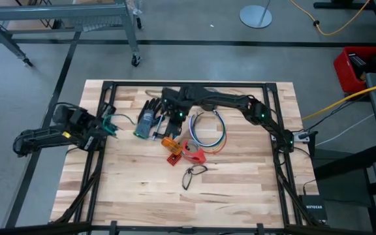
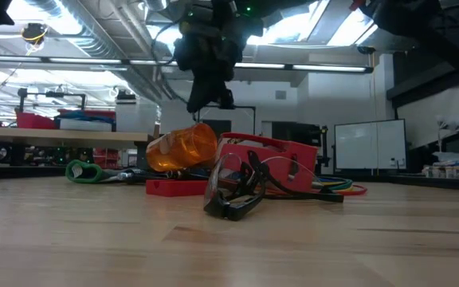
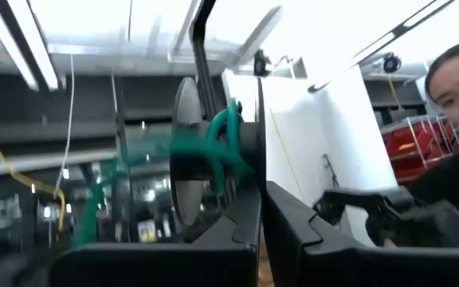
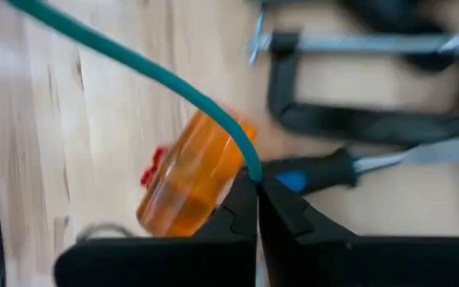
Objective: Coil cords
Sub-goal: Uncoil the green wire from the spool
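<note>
We see the cords [image 1: 209,130], thin blue, grey-white and red-orange cables bent into a loose loop, lying flat on the pale wooden plank tabletop [image 1: 240,189], just beside the red plastic block [image 1: 194,153] on its far side. In the low view a few strands of the cords [image 2: 343,186] show behind that red block [image 2: 271,155].

A separate thin green cable [image 4: 146,72] runs to the right pincer [image 4: 257,185], whose two dark fingers are pressed together on it, so we read it as gripping that cable. From above, the right pincer [image 1: 175,119] hangs beside the red block toward the left arm, over the transparent orange plastic bottle [image 1: 168,142]. The right wrist view shows the bottle [image 4: 190,179] lying on its side, with a black metal C-clamp [image 4: 365,88] and a blue-and-black-handled tool [image 4: 325,169] next to it.

The left pincer [image 1: 109,125] sits well away from the red block, near the tabletop's left edge. Its wrist view shows its fingers nearly closed on a green cable [image 3: 221,143] wound on a grey spool [image 3: 186,155]; a person shows in the room behind it.

The low view shows the dark-framed clear safety glasses [image 2: 241,191] standing in front of the red block.
</note>
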